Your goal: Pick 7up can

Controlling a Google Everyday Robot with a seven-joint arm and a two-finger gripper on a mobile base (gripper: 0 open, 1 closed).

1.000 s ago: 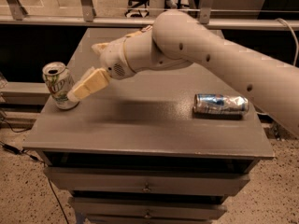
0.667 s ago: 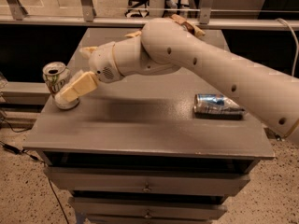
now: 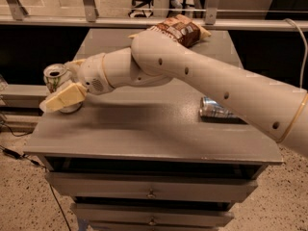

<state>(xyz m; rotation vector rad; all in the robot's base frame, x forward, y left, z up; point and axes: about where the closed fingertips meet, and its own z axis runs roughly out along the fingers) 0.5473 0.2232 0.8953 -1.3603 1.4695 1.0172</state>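
The 7up can (image 3: 56,76), white and green with a silver top, stands upright near the left edge of the grey cabinet top (image 3: 144,129). My gripper (image 3: 59,86) is at the can. One cream finger (image 3: 62,98) lies across the can's front lower part, and the other shows just behind the can. The can sits between the fingers, which are spread and not visibly pressed on it. The can's lower half is hidden by the near finger.
A silver and blue dented can (image 3: 216,109) lies on its side at the right, partly under my arm. A brown snack bag (image 3: 180,30) lies at the back. A rail (image 3: 96,20) runs behind the cabinet. Drawers (image 3: 151,191) are below.
My gripper has moved left to the can. The near finger now crosses in front of the can, where before it was to the can's right. The can has not moved.
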